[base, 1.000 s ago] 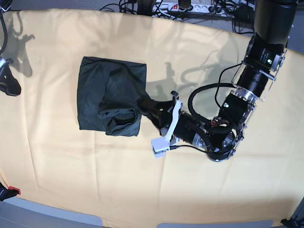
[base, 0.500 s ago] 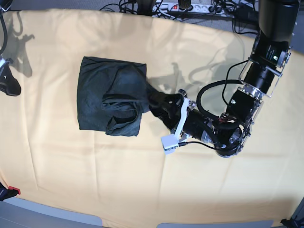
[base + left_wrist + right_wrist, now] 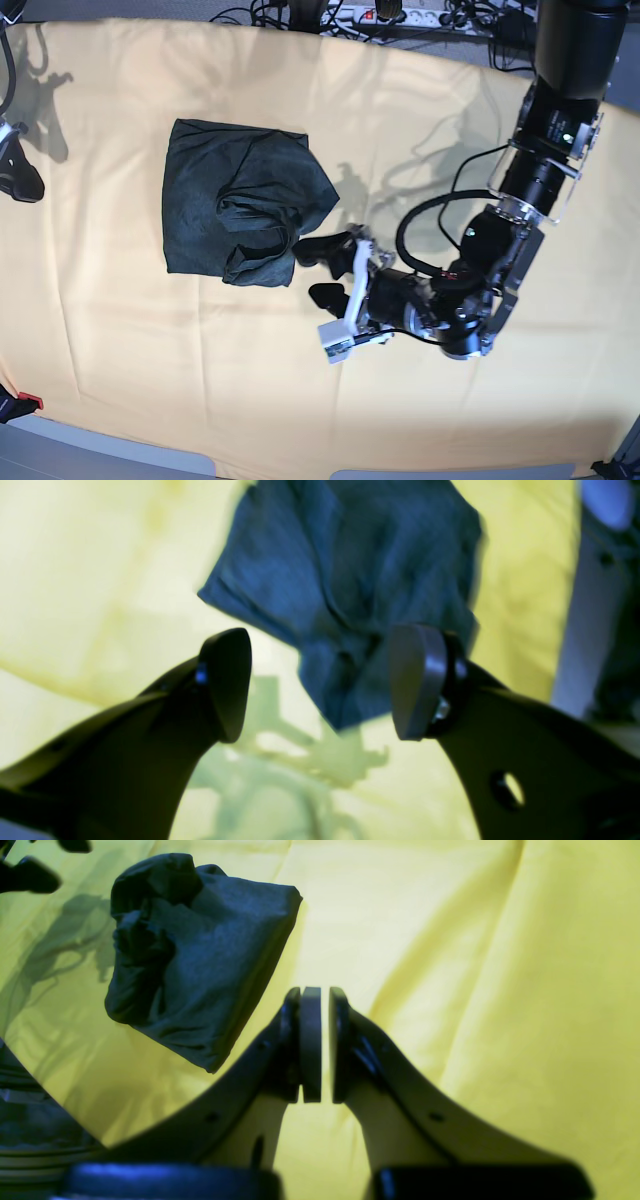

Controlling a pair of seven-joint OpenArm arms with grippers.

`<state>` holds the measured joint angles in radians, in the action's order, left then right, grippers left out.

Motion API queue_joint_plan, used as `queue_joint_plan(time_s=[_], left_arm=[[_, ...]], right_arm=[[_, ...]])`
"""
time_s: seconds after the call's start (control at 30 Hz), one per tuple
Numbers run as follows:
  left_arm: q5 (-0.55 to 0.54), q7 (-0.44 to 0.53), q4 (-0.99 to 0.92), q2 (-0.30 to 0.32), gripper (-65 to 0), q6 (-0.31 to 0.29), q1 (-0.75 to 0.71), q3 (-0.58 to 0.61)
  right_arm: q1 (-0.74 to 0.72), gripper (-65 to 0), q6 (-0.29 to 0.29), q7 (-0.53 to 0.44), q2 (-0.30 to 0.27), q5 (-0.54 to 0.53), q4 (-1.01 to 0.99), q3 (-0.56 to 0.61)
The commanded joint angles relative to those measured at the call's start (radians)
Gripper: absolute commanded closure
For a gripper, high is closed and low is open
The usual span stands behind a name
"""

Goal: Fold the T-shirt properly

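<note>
Charcoal-green knit, the T-shirt (image 3: 235,200) lies bunched into a rough square on the pale yellow-orange cloth (image 3: 150,350) that covers the table, left of middle in the base view. Its near right part is lumpy, with a rumpled roll of fabric along the lower edge and a loose corner pointing toward the left arm. The left end effector (image 3: 318,272) sits just beside that corner with its jaws spread wide and nothing between them; the left wrist view shows the fabric beyond the tips, not gripped. The right end effector (image 3: 320,1045) is out at the table's far left edge, well apart from the shirt, its pads nearly together and holding nothing.

Judging by this, a fold has just been laid and let go, yet the bundle is far from neat. The next move probably calls for picking a clean hem or corner on the rumpled side, pinching only the top layers, and drawing them flat before folding again
</note>
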<state>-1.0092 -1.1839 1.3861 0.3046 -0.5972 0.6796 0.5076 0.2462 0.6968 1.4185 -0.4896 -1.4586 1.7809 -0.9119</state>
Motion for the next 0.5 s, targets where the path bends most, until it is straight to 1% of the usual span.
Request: queue_joint_plan(time_s=[0.0,0.1,0.17,0.23,0.33,0.4,0.47], left_arm=[[0.027,0.054,0.013,-0.019,-43.4,0.011,0.026,-0.012],[0.119,0.121,0.013,-0.067,-43.4,0.055,0.015,-0.012],[0.177,0.127,0.013,-0.101,-43.4,0.107,0.016,-0.012],[0.247,0.133,0.013,-0.133,-43.4,0.144,0.015,-0.012],[0.329,0.134,0.013,-0.175,-43.4,0.182,0.015,-0.012],[0.369,0.135,0.013,-0.193,-43.4,0.208,0.013,-0.012],[0.373,0.135,0.005,-0.203,-43.4,0.21,0.007,-0.012]], right_arm=[[-0.009,-6.0,0.001,-0.022,-0.023,-0.025,0.015,-0.007],[-0.008,-6.0,0.001,-0.022,-0.023,-0.025,0.015,-0.007],[-0.009,-6.0,0.001,-0.022,-0.023,-0.025,0.015,-0.007],[-0.008,-6.0,0.001,-0.022,-0.023,-0.025,0.015,-0.007],[-0.008,-6.0,0.001,-0.022,-0.023,-0.025,0.015,-0.007],[-0.008,-6.0,0.001,-0.022,-0.023,-0.025,0.015,-0.007],[-0.008,-6.0,0.001,-0.022,-0.023,-0.025,0.015,-0.007]])
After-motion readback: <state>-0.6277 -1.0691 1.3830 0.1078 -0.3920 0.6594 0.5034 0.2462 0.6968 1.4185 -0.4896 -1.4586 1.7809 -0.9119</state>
